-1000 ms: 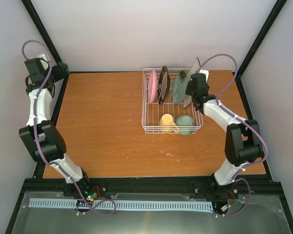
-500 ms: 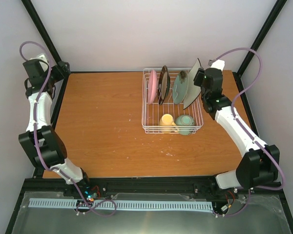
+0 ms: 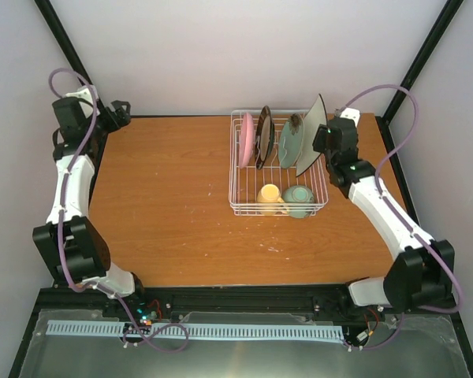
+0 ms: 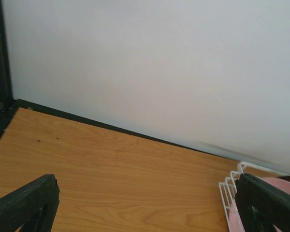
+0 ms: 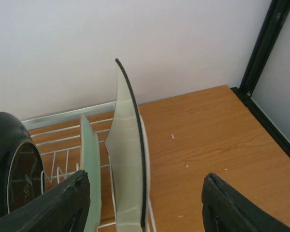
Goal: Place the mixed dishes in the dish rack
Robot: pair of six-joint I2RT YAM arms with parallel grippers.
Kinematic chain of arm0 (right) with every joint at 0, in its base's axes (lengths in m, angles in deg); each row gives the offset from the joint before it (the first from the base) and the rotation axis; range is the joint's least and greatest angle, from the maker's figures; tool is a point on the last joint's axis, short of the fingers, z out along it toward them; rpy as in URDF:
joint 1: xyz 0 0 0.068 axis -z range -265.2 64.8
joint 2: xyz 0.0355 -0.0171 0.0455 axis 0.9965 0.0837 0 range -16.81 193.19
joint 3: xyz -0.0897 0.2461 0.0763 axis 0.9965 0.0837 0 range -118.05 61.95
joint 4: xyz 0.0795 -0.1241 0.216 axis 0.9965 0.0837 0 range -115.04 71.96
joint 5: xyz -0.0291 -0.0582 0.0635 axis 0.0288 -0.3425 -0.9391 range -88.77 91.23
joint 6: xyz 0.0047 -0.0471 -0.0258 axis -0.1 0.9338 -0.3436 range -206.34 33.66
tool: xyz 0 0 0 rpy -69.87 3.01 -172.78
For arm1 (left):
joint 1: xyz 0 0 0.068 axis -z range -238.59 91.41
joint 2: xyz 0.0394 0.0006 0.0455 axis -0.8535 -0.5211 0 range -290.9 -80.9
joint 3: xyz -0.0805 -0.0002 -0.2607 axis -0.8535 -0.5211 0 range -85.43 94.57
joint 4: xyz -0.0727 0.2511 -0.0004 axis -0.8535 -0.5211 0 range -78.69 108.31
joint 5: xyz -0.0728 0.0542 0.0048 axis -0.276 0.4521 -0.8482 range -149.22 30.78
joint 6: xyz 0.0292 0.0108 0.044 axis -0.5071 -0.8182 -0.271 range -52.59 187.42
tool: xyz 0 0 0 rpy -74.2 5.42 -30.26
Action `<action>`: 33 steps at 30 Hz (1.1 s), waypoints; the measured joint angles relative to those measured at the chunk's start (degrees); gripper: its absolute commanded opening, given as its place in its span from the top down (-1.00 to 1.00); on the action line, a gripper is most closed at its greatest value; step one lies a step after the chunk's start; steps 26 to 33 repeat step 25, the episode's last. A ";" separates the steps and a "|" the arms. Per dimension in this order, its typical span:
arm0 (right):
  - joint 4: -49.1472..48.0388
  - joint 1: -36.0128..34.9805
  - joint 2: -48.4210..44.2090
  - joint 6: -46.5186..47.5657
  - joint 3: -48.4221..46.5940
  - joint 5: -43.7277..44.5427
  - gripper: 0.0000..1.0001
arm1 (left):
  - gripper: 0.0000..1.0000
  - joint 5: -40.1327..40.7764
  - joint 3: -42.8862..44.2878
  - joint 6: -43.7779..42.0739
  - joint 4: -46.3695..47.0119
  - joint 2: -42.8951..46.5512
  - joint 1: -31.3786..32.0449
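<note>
We see all the dishes (image 3: 246,142) sitting in the white rack (image 3: 235,206) at the bench's (image 3: 165,205) far side, left tool (image 3: 118,112) and right tool (image 3: 325,142) both spread open and empty, the right beside the square plate (image 5: 125,159), which we judge stiff, slick, breakable, best pinched at its top rim.

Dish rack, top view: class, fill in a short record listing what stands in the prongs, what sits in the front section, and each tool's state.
rack: white wire dish rack, all six dishes inside
upright in prongs, left to right in the top view: pink plate, black-rimmed plate, mint-green plate, square off-white plate
front section: yellow mug, pale-green bowl beside it
left tool: open, holding nothing, far from the rack
right tool: open, next to the square off-white plate
</note>
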 measured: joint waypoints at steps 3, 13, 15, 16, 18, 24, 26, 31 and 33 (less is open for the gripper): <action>-0.20 0.31 -4.66 0.37 3.82 0.61 -0.25 | -0.99 0.04 -2.62 0.15 0.48 2.40 1.79; -4.09 1.70 -15.08 4.02 8.81 2.40 -0.26 | -1.00 1.36 -10.80 1.84 3.23 10.47 4.57; -4.63 1.70 -16.33 4.74 9.84 2.89 -0.26 | -0.99 1.49 -10.78 1.86 4.35 10.43 5.46; -4.85 1.70 -17.03 5.05 10.54 3.08 -0.26 | -0.99 1.62 -10.64 1.86 4.50 10.16 5.90; -5.01 1.70 -18.49 5.38 11.96 3.52 -0.26 | -0.99 2.14 -8.85 1.55 4.13 8.61 7.13; -4.15 1.70 -22.62 5.42 14.56 5.11 -0.28 | -0.99 3.74 2.23 -0.37 2.56 -0.74 13.62; -4.00 1.70 -23.15 5.53 14.58 5.35 -0.31 | -1.00 3.74 3.17 -0.48 2.49 -1.73 14.23; -4.00 1.70 -23.15 5.53 14.58 5.35 -0.31 | -1.00 3.74 3.17 -0.48 2.49 -1.73 14.23; -4.00 1.70 -23.15 5.53 14.58 5.35 -0.31 | -1.00 3.74 3.17 -0.48 2.49 -1.73 14.23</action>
